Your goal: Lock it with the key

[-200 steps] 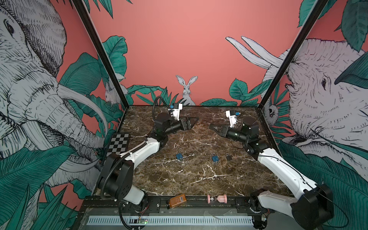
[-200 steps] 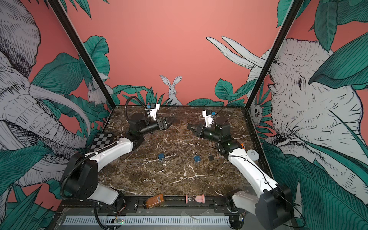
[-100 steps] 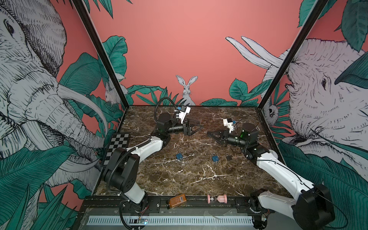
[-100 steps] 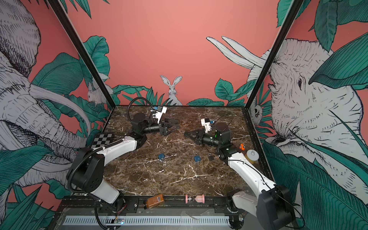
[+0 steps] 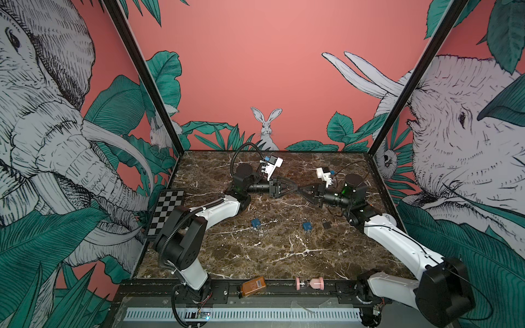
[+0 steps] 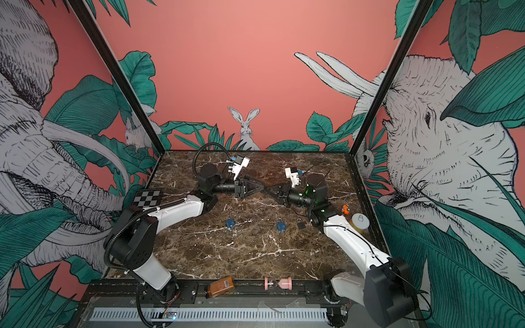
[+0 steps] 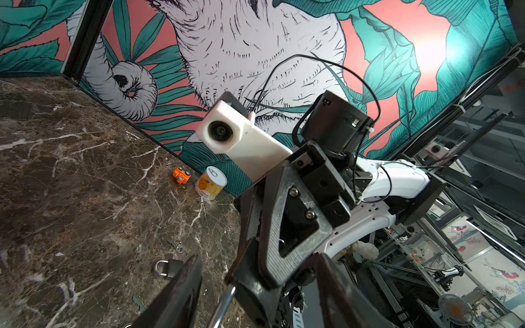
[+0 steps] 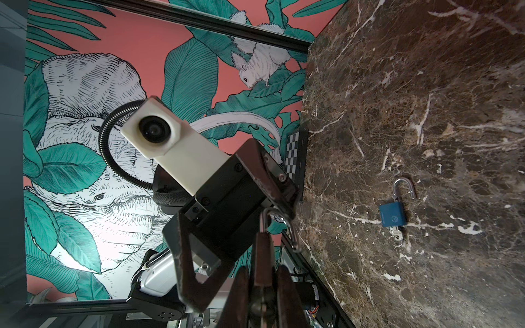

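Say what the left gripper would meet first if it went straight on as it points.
Probably the padlock held in the right gripper, which faces the left gripper nearly tip to tip; depth is unclear.

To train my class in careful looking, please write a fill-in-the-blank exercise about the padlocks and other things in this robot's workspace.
1. ___ blue metal padlocks lie on the brown marble table.
2. In the right wrist view, the blue padlock lies with its shackle ___.
3. The right claw is shut on a lifted ___ with a silver shackle.
4. Beside the yellow tin can stands a small ___ toy car.
Missing words: two; open; padlock; orange.
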